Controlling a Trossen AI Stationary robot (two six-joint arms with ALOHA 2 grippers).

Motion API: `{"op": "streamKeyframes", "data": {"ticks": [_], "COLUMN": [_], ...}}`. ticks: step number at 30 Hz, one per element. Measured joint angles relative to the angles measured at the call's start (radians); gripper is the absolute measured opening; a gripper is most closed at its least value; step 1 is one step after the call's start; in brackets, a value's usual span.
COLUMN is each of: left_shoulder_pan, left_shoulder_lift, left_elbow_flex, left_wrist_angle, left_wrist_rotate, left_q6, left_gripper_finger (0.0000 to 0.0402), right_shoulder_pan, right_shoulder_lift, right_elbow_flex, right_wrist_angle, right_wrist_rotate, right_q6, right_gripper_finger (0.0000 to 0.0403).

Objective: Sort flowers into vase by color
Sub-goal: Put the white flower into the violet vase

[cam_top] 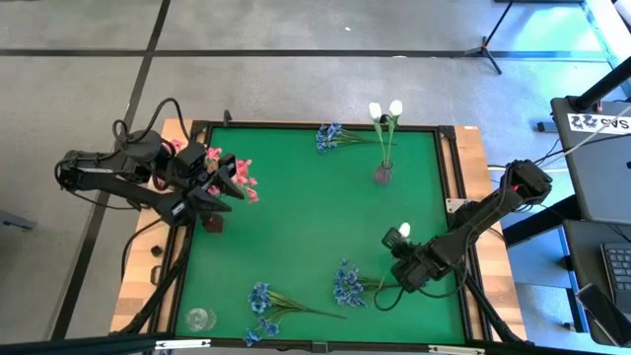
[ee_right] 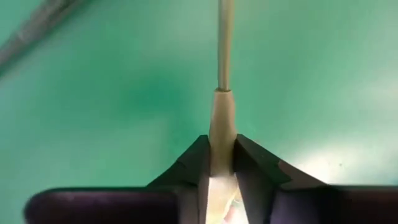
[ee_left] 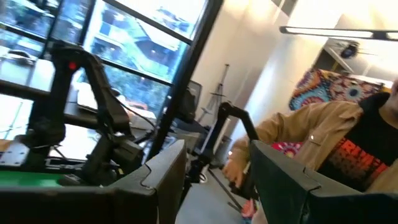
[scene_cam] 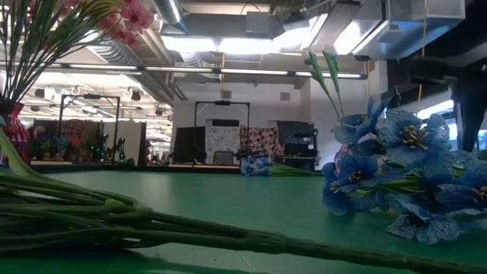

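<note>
A white flower shows its bud [cam_top: 403, 230] beside my right gripper [cam_top: 404, 271], which is shut on its pale stem [ee_right: 225, 43] over the green mat near the right front. Two more white flowers [cam_top: 385, 110] stand in a small vase [cam_top: 383, 174] at the far right. Pink flowers [cam_top: 246, 182] stand in a dark red vase [cam_top: 212, 224] at the left edge. My left gripper [ee_left: 217, 180] is open beside them and holds nothing. Blue flowers lie on the mat at the far edge [cam_top: 330, 136] and near the front [cam_top: 347, 286] [cam_top: 261, 301]. My right gripper pinches the thicker pale part of the white flower's stem [ee_right: 222, 127] between its two fingertips. The fingers slant down toward the mat. The thin stem runs on straight ahead past the fingertips, in line with them. Whether any part rests on the mat does not show.
A clear glass vase [cam_top: 199, 319] stands at the near left corner. A raised dark frame [cam_top: 449, 158] edges the mat. In the low view long green stems [scene_cam: 114, 221] lie across the front. A person in a tan jacket [ee_left: 323, 130] stands beyond the table.
</note>
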Motion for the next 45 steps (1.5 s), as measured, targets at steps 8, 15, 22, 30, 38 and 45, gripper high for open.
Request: {"op": "streamKeyframes", "data": {"ticks": [8, 15, 22, 30, 38, 45], "left_shoulder_pan": [0.0, 0.001, 0.001, 0.001, 0.001, 0.001], "left_shoulder_lift": [0.0, 0.0, 0.0, -0.009, -0.015, -0.015], "left_elbow_flex": [0.0, 0.0, 0.0, 0.0, 0.0, 0.0], "left_wrist_angle": [0.0, 0.015, 0.014, 0.011, -0.05, -0.152], "left_wrist_rotate": [-0.148, -0.308, -0.332, -0.332, -0.332, -0.331], "left_q6": [-0.001, -0.001, -0.009, 0.033, 0.082, 0.052], "left_gripper_finger": [0.0174, 0.0174, 0.0174, 0.0174, 0.0174, 0.0174], "right_shoulder_pan": [0.021, 0.071, 0.0, -0.15, -0.305, -0.364], "right_shoulder_lift": [-0.033, -0.128, -0.134, -0.127, -0.068, -0.028], "right_elbow_flex": [0.014, 0.069, 0.064, 0.063, 0.005, -0.049], "right_wrist_angle": [-0.081, -0.135, -0.104, -0.12, -0.056, 0.016], "right_wrist_rotate": [0.113, 0.072, 0.005, -0.09, -0.262, -0.293], "right_q6": [0.006, 0.823, 2.011, 2.427, 2.427, 2.435], "right_gripper_finger": [0.0177, 0.0256, 0.0245, 0.0208, 0.0202, 0.0201]}}
